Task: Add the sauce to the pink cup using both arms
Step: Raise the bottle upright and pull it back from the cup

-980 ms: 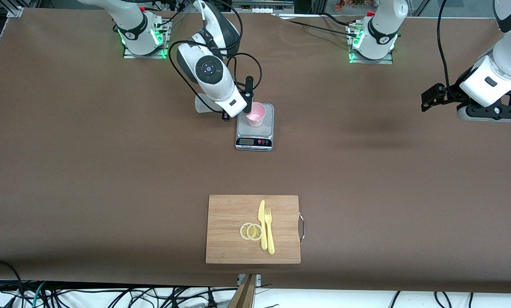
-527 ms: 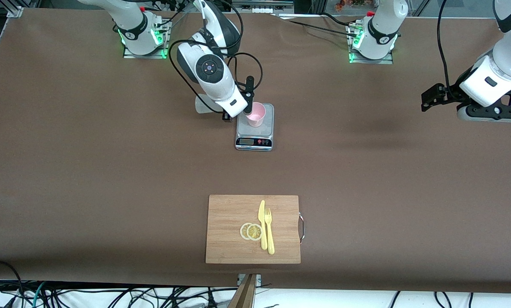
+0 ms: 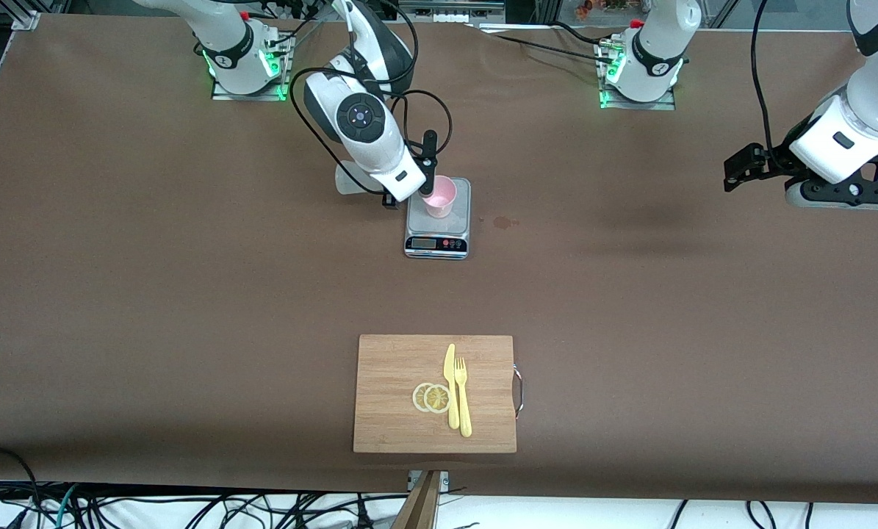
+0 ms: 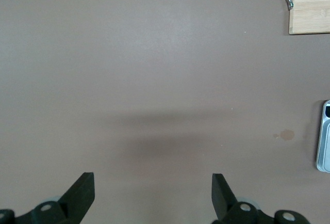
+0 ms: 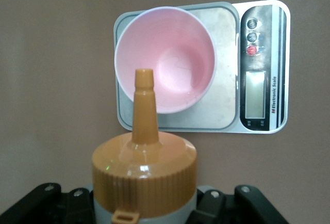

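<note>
Sauce bottle (image 5: 144, 170) is clamped in the right gripper (image 5: 147, 203), fingers pressed against its body, orange nozzle aimed down at the pink cup (image 5: 165, 59). The nozzle tip sits over the cup's rim; nothing visible has reached the cup's bottom. In the front view the bottle's pale body (image 3: 347, 180) shows only partly past the right arm's wrist, so its tilt cannot be judged there.

Pink cup stands upright on the platform of the grey kitchen scale (image 3: 437, 228), directly under the right gripper, near the platform's middle. A small dark stain (image 3: 505, 221) lies on the brown table (image 3: 189, 294) just beside the scale, toward the left arm's end.

Left gripper (image 4: 153, 195) hangs with fingers spread wide and empty over bare table, well apart from the scale, waiting.

A wooden cutting board (image 3: 394, 367) lies near the front camera, carrying two lemon slices (image 3: 431, 397), a yellow knife (image 3: 450, 386) and a yellow fork (image 3: 463, 397).
</note>
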